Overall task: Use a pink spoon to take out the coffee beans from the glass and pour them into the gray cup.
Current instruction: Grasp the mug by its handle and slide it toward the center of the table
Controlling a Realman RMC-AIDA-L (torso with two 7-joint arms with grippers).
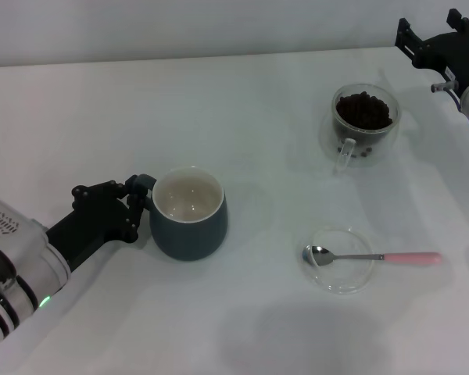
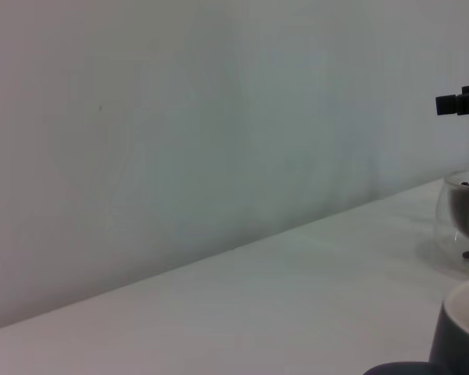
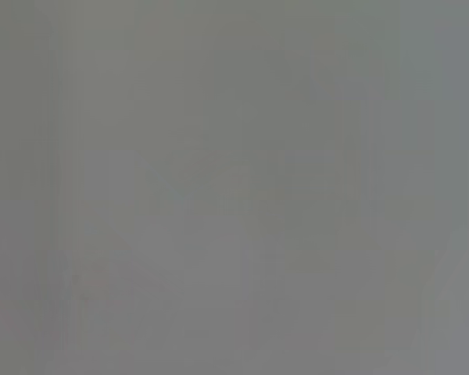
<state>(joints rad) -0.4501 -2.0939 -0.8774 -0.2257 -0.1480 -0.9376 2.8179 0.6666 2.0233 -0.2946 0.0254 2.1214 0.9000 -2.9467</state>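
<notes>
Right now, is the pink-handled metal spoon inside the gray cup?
No, the pink-handled metal spoon lies with its bowl in the flat clear glass dish.

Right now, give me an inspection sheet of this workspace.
Surface: white table, bare between items.
Gray cup: upright, no beans visible inside.
Glass: holds coffee beans.
Pink spoon: bowl resting in clear dish, handle sticking out.
Clutter: nothing seen.
Left gripper: at the gray cup's handle side.
Right gripper: raised beyond the glass.
Cables: a short one at the right gripper's wrist.
Surroundings: plain wall.
</notes>
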